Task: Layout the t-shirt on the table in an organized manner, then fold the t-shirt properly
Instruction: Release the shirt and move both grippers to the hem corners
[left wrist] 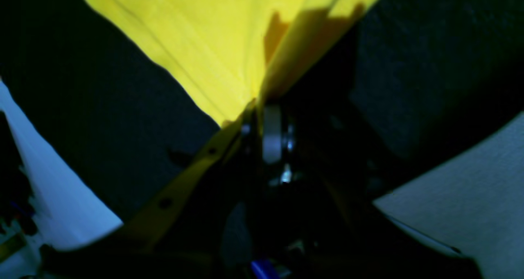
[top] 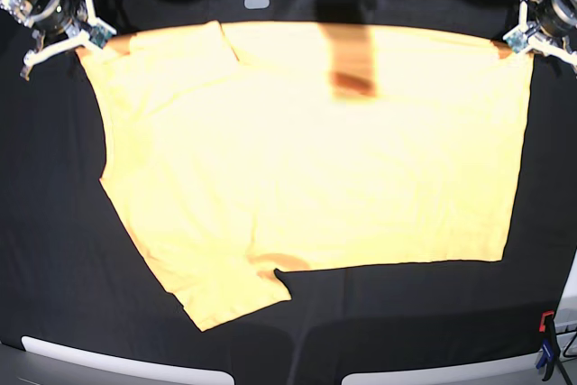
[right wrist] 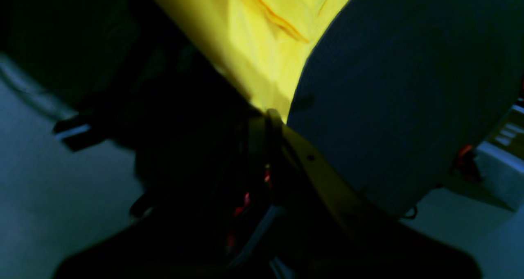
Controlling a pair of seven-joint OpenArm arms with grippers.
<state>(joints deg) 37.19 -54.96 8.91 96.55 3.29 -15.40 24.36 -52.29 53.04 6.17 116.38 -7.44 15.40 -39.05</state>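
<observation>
T-shirt [top: 306, 160], pale yellow-orange, is held up by its far edge over the black-clothed table [top: 54, 250] in the base view. It hides most of the surface. One short sleeve points toward the near edge; the other lies folded near the right gripper's corner.

Left gripper [top: 521, 35]: at the far corner of the shirt, jaws pinched together on the fabric edge. In the left wrist view the yellow cloth [left wrist: 213, 45] fans out directly ahead of the closed fingertips [left wrist: 258, 107], creased into a ridge where it enters the grip. Dark table cloth [left wrist: 102, 119] lies to either side of the tool.

Right gripper [top: 87, 35]: at the opposite far corner, likewise clamped shut on the shirt edge. In the right wrist view the fabric [right wrist: 262, 45] runs straight out from the tips [right wrist: 272, 115], with an orange-toned seam or hem visible further ahead. Grey-black table cloth [right wrist: 389, 107] lies just beside the tool.

The shirt edge between the two grippers runs taut and nearly straight along the far side of the table. A dark shadow band [top: 352, 65] crosses the cloth roughly midway between them.

Red clamp [top: 545, 324] and white edge strip [top: 126, 362] sit at the near rim, well apart from both tools.
</observation>
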